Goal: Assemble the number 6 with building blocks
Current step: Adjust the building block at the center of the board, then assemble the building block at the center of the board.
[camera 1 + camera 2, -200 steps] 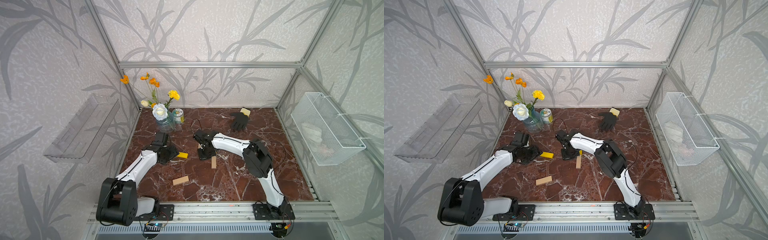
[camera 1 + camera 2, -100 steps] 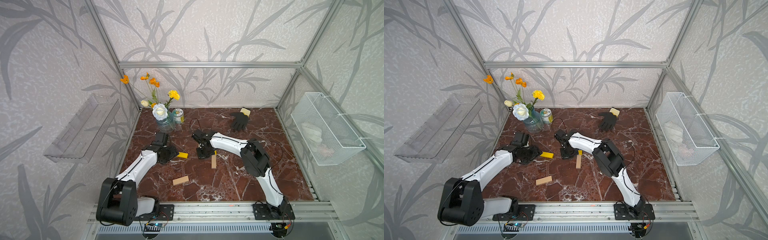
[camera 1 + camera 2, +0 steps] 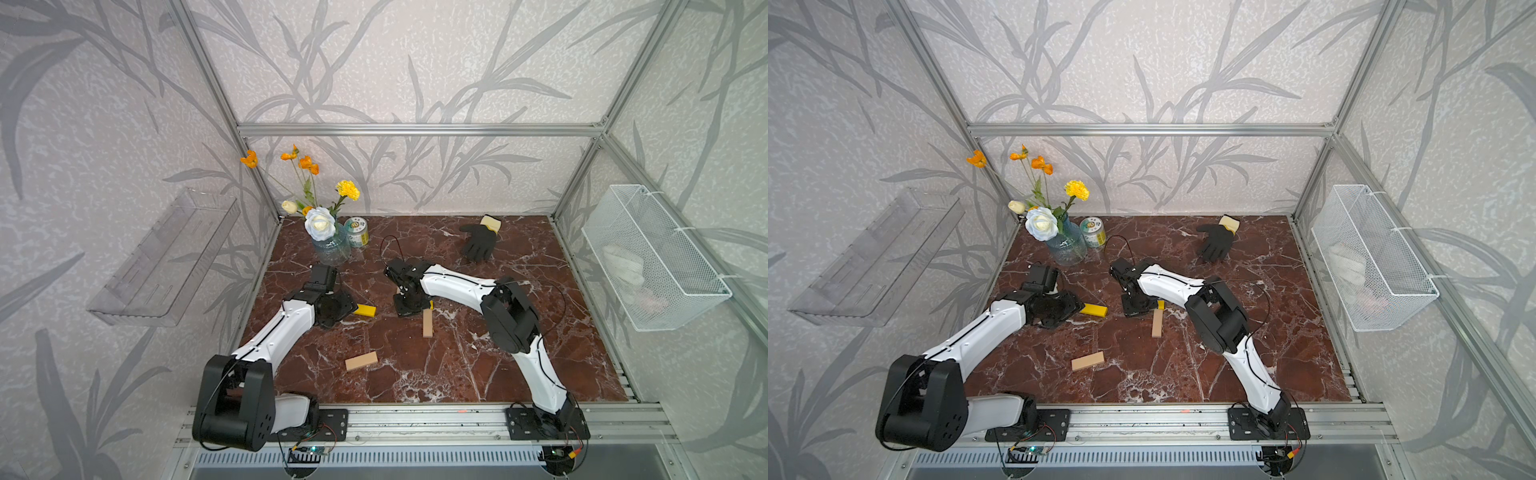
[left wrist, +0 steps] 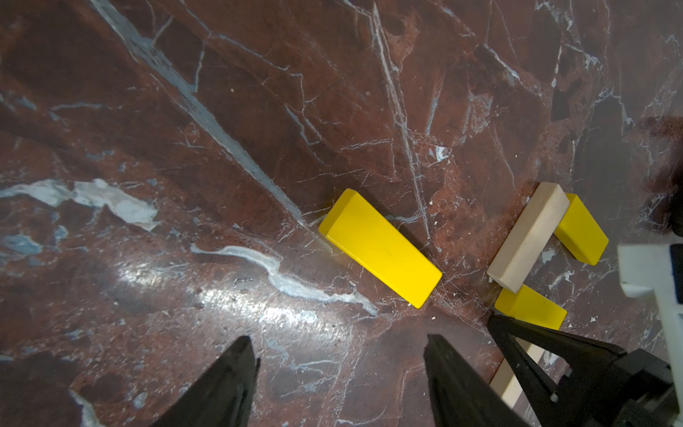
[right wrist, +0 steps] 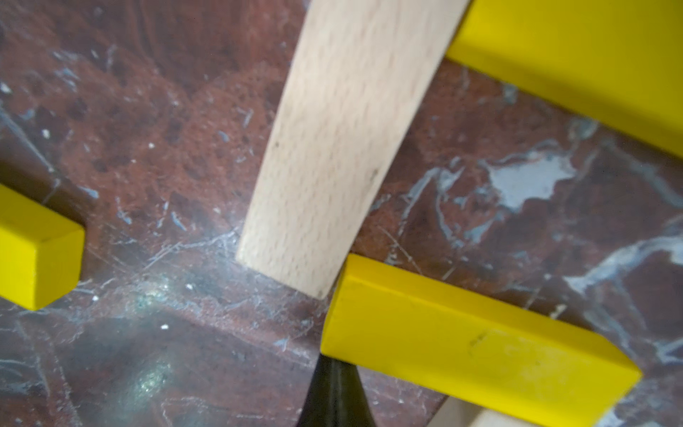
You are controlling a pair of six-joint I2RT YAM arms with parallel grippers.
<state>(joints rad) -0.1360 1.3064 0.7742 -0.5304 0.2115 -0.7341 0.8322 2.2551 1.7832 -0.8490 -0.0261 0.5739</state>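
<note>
— Building blocks (image 3: pixel 1093 309): where do they lie?
— All on the red marble table (image 3: pixel 478 374). The number 6 (image 5: pixel 332 148) is only part made, near the table's middle. A pale stem bar (image 4: pixel 528 236) has a far yellow bar (image 4: pixel 581 233) running off one end and a near yellow bar (image 4: pixel 530 307) off the other, both to the same side.
— And the others?
— A loose yellow bar (image 3: pixel 365 310) lies flat to the left of the figure, apart from it. In both top views a second pale bar (image 3: pixel 427 323) lies at the figure's near side, pointing lengthwise at the front edge. A lone pale bar (image 3: pixel 361 360) lies well apart, nearer that edge.
— What of the left gripper (image 4: pixel 339 338)?
— Its two black fingers (image 4: pixel 229 380) stand well apart with bare marble between them. It holds nothing, and the loose yellow bar lies just ahead of the fingertips.
— And the right gripper (image 5: pixel 332 373)?
— Closed to a single black point, with nothing pinched in it. It is down low over the figure, its tip at the end of the near yellow bar, close to where that bar meets the pale stem bar. The right wrist view is blurred there: the tip seems to touch the yellow bar, but I cannot say so for sure.
</note>
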